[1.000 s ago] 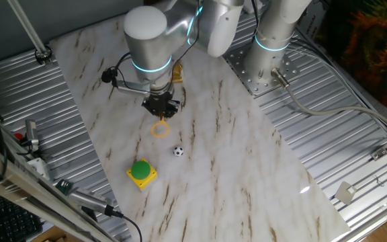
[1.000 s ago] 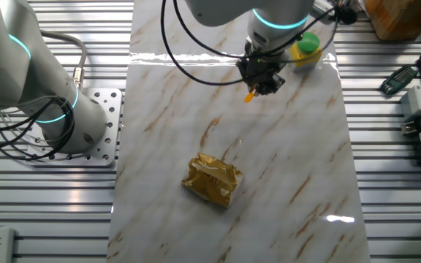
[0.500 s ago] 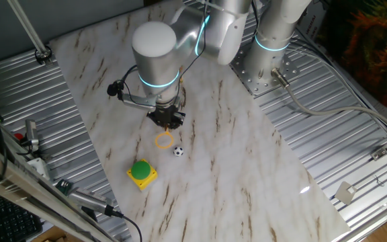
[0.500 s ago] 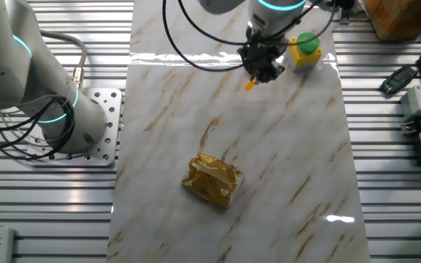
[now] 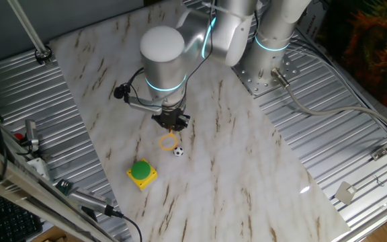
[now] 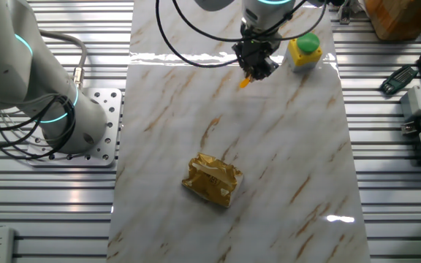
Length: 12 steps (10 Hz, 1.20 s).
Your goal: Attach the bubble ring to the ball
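Observation:
My gripper (image 5: 171, 125) is shut on the handle of the orange-yellow bubble ring (image 5: 169, 141), whose loop hangs just below the fingers. The tiny black-and-white ball (image 5: 178, 152) lies on the marble board just to the lower right of the loop, close to it. In the other fixed view the gripper (image 6: 253, 67) holds the ring (image 6: 244, 82), only an orange tip showing below it; the ball is hidden behind the gripper there.
A green round button on a yellow square base (image 5: 141, 173) stands near the ball; it also shows in the other fixed view (image 6: 304, 50). A crumpled golden wrapper (image 6: 213, 179) lies mid-board. The arm's base (image 5: 269, 60) stands at the board's far side.
The gripper has carried the ring a little closer to the ball; the loop is now right beside the ball. The ball and button have not moved.

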{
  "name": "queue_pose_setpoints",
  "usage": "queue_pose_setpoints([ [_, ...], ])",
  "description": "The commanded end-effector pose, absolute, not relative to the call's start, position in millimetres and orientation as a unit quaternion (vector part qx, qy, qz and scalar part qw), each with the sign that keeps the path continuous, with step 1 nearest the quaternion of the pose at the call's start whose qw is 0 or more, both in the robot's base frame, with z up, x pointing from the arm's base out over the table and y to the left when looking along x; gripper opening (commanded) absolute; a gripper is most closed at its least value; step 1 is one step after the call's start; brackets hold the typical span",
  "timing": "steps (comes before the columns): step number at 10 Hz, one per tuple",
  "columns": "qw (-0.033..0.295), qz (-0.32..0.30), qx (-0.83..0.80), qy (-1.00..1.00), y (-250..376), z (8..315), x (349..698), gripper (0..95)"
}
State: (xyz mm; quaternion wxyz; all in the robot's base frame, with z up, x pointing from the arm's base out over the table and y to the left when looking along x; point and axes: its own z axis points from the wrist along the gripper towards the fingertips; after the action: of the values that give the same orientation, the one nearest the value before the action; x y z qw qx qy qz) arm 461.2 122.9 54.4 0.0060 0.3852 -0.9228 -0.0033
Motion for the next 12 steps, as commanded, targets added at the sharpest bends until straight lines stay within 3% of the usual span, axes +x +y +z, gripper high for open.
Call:
queue_pose_setpoints([
  [1,0.005,-0.003,0.384,-0.923,125,53,460,0.0],
  [12,0.012,0.011,0.372,-0.928,144,46,448,0.0],
])
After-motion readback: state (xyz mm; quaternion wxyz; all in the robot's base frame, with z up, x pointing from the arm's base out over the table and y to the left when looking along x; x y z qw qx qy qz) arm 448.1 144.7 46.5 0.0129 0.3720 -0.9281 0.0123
